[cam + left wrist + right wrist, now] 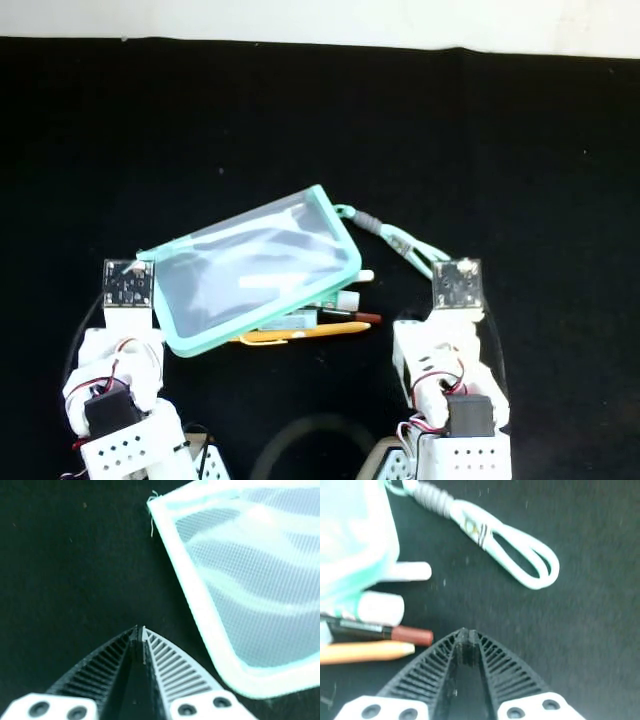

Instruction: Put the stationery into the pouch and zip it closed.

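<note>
A mint mesh pouch [255,268] lies tilted in the middle of the black table, its wrist strap [400,243] trailing toward the right arm. Several stationery items poke out from under its near edge: a yellow pen [300,333], a brown-tipped pen [355,317] and white capped items [350,298]. My left gripper [139,631] is shut and empty, just off the pouch's [240,585] left corner. My right gripper [465,634] is shut and empty beside the pen tips [412,636], near the strap loop [520,560].
The black table [320,130] stretches open behind the pouch, ending at a pale wall strip [320,20]. The two arm bases [120,420] [455,420] stand at the near edge with cables between them.
</note>
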`<state>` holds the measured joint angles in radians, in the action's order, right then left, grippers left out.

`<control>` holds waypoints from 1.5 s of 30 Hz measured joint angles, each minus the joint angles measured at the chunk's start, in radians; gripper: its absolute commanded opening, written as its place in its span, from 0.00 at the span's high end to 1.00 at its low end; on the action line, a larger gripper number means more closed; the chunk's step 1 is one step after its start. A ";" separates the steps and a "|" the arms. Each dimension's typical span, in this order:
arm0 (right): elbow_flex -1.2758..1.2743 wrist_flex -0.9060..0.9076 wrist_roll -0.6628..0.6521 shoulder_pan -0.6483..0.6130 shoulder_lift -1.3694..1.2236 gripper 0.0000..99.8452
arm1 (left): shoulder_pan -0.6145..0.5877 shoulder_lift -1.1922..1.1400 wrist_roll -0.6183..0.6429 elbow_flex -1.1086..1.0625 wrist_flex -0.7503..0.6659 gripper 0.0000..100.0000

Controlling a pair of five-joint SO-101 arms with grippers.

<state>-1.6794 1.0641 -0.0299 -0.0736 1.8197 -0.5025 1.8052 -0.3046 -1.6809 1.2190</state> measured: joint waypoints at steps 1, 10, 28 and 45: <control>0.000 -0.008 0.000 0.000 0.000 0.99 | 0.000 0.000 0.000 0.000 -0.002 0.99; 0.000 -0.018 0.000 0.000 0.000 0.99 | 0.000 0.000 0.000 0.011 -0.005 0.99; 0.295 0.207 -0.172 0.000 0.009 0.90 | 0.003 0.000 -0.002 0.233 0.074 0.98; 0.710 0.427 -0.172 -0.002 0.015 0.84 | 0.117 0.009 -0.002 0.456 0.233 0.92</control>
<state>-0.9689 1.4906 -0.2018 -0.0752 1.8351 -0.3859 1.8144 -0.3061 -1.2252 1.4523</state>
